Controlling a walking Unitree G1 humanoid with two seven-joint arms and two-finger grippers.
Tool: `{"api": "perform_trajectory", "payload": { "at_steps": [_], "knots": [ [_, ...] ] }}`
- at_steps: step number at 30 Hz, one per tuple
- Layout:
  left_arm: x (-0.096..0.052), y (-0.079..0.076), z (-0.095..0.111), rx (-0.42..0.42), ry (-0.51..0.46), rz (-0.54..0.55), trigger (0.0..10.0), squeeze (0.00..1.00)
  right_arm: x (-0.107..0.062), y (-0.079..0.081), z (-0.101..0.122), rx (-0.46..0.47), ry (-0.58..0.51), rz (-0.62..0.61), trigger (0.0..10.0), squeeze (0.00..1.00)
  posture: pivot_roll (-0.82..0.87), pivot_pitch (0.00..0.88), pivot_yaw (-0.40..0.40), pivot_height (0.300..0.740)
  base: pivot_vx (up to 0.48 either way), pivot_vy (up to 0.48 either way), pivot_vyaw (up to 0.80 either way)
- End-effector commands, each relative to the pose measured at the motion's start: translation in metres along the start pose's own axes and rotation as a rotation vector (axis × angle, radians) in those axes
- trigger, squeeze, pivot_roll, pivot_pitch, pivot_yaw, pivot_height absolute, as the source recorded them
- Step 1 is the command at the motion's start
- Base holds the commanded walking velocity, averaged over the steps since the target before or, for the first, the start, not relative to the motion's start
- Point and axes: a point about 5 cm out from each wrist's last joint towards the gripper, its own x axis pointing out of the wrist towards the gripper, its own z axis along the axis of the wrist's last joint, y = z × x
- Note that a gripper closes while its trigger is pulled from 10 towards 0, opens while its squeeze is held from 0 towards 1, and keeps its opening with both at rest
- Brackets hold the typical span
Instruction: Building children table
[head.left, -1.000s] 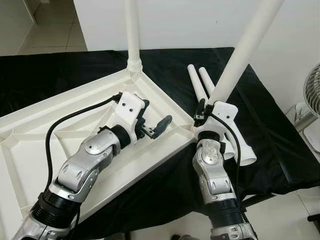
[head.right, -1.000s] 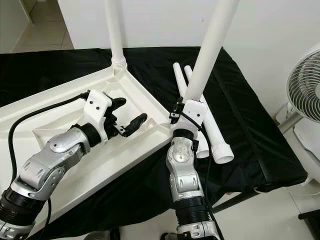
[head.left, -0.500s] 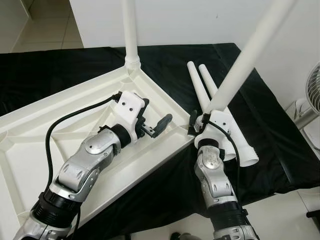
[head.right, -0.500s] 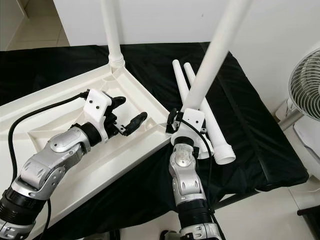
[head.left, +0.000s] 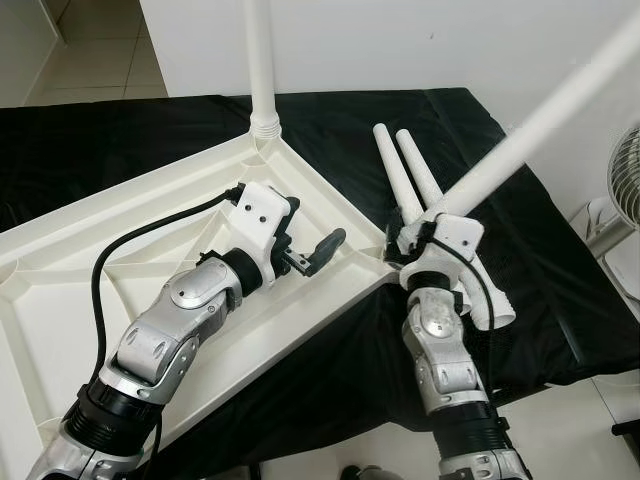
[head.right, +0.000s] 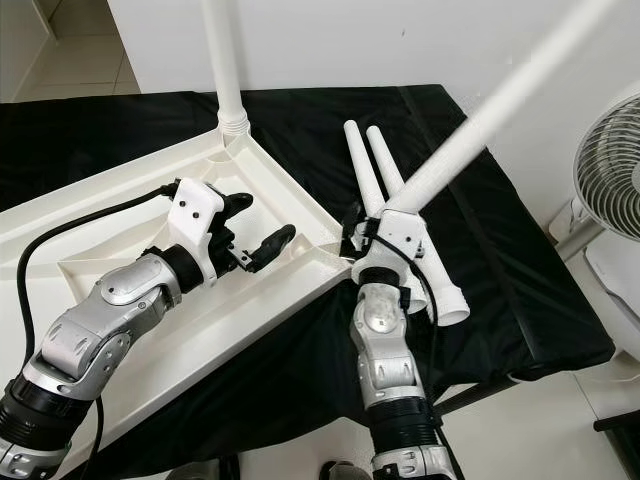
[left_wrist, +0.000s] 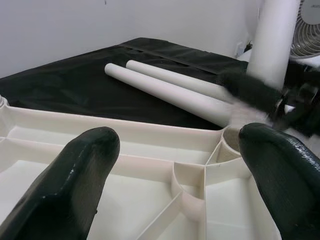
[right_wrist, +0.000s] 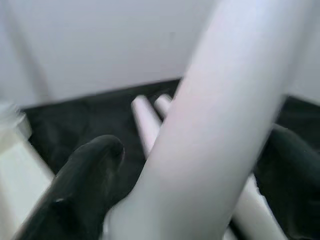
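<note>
The tabletop (head.left: 120, 250) lies underside up beneath the left gripper (head.left: 305, 252), which hovers open. The right gripper (head.right: 385, 235) clamps a leg (head.right: 500, 105), tilted; bring it upright over the socket (left_wrist: 231, 139) beside it before pressing.

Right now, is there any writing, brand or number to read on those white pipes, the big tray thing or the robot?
None: no text shows on the white table top, the held leg, the loose legs or the arms.
</note>
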Motion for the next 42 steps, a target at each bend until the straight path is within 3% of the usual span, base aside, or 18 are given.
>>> {"api": "perform_trajectory", "payload": {
  "at_steps": [1,3,6,20,21,22,23,31,32,34,35,42],
  "knots": [
    [0.000,-0.009,-0.002,-0.009,0.002,-0.151,10.0,0.00,0.005,-0.008,0.013,0.030,-0.074,-0.004,0.0,0.00,-0.03,0.147,0.017,0.740,0.000,0.000,0.00],
    [0.002,-0.010,-0.003,-0.016,-0.001,-0.154,10.0,0.00,0.016,-0.030,0.019,0.049,-0.081,-0.015,0.0,0.00,-0.04,0.147,0.018,0.740,0.000,0.000,0.00],
    [0.003,-0.010,-0.003,-0.022,-0.006,-0.157,10.0,0.00,0.019,-0.041,0.020,0.053,-0.074,-0.017,0.0,0.00,-0.05,0.149,0.022,0.740,0.000,0.000,0.00],
    [0.012,-0.006,0.000,-0.018,-0.026,-0.150,10.0,0.00,0.013,-0.049,0.019,0.069,-0.058,0.017,0.0,0.00,-0.12,0.162,0.000,0.740,0.000,0.000,0.00],
    [0.013,-0.005,0.000,-0.019,-0.026,-0.149,10.0,0.00,0.013,-0.049,0.019,0.069,-0.050,0.031,5.4,0.00,-0.12,0.159,0.005,0.740,0.000,0.000,0.00],
    [0.013,-0.005,0.000,-0.020,-0.025,-0.149,10.0,0.00,0.013,-0.049,0.019,0.068,-0.046,0.040,5.4,0.00,-0.12,0.159,0.005,0.740,0.000,0.000,0.00],
    [0.013,-0.004,0.000,-0.020,-0.025,-0.153,10.0,0.00,0.014,-0.047,0.019,0.065,-0.043,0.053,10.0,0.00,-0.12,0.163,0.013,0.740,0.000,0.000,0.00],
    [0.013,0.001,0.002,-0.030,-0.023,-0.164,10.0,0.00,0.010,-0.045,0.017,0.053,-0.037,0.076,10.0,0.00,-0.12,0.167,0.028,0.740,0.000,0.000,0.00],
    [0.013,0.002,0.002,-0.039,-0.022,-0.167,10.0,0.05,0.009,-0.045,0.016,0.056,-0.033,0.075,10.0,0.00,-0.12,0.168,0.030,0.740,0.000,0.000,0.00],
    [0.012,0.001,0.002,-0.047,-0.021,-0.174,10.0,0.05,0.009,-0.045,0.016,0.056,-0.032,0.075,10.0,0.00,-0.12,0.168,0.031,0.740,0.000,0.000,0.00],
    [0.012,0.001,0.001,-0.064,-0.021,-0.180,10.0,1.00,0.008,-0.044,0.015,0.059,-0.029,0.078,10.0,0.00,-0.12,0.171,0.034,0.740,0.000,0.000,0.00],
    [0.011,0.000,0.001,-0.076,-0.020,-0.192,10.0,1.00,0.004,-0.038,0.014,0.060,-0.018,0.100,10.0,0.00,-0.12,0.177,0.038,0.740,0.000,0.000,0.00]
  ]
}}
